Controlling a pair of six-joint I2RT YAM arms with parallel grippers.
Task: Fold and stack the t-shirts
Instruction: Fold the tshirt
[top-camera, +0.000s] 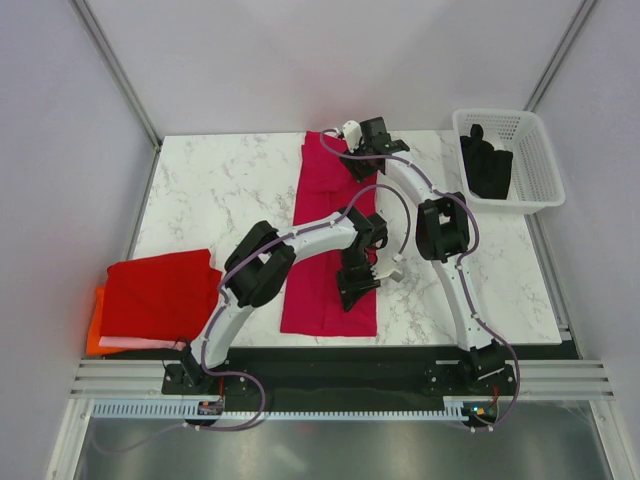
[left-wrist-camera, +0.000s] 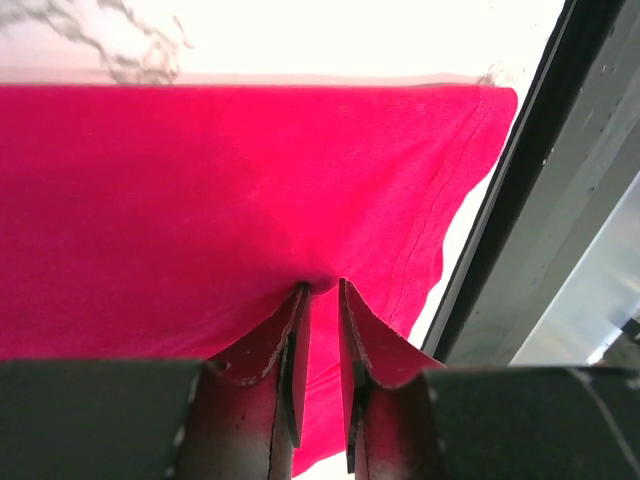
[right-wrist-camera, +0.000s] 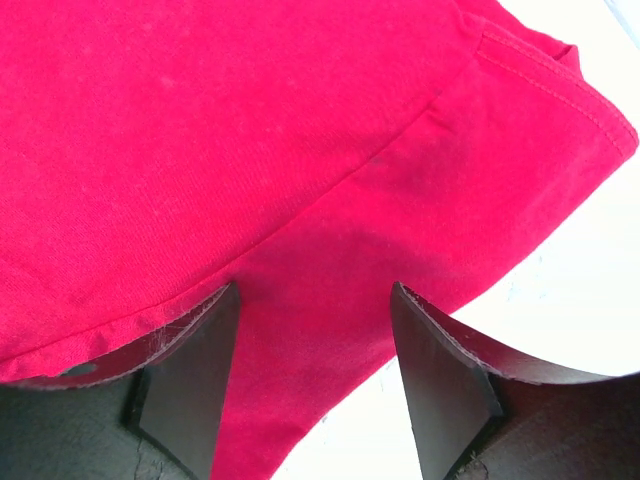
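A raspberry-crimson t-shirt (top-camera: 322, 190) lies folded into a long narrow strip down the middle of the marble table (top-camera: 220, 190). My left gripper (top-camera: 358, 285) is at the strip's near right edge. In the left wrist view (left-wrist-camera: 322, 288) its jaws stand nearly together, pinching a fold of the crimson cloth (left-wrist-camera: 200, 200). My right gripper (top-camera: 358, 160) is at the strip's far end. In the right wrist view (right-wrist-camera: 315, 290) it is open wide, with the crimson cloth (right-wrist-camera: 250, 120) under and between its fingers. A folded red t-shirt (top-camera: 160, 295) lies on an orange one (top-camera: 95, 330) at the near left.
A white lattice basket (top-camera: 545, 160) stands at the far right and holds a black item (top-camera: 487, 165). The table's near edge and a dark frame rail (left-wrist-camera: 560, 250) run close by the left gripper.
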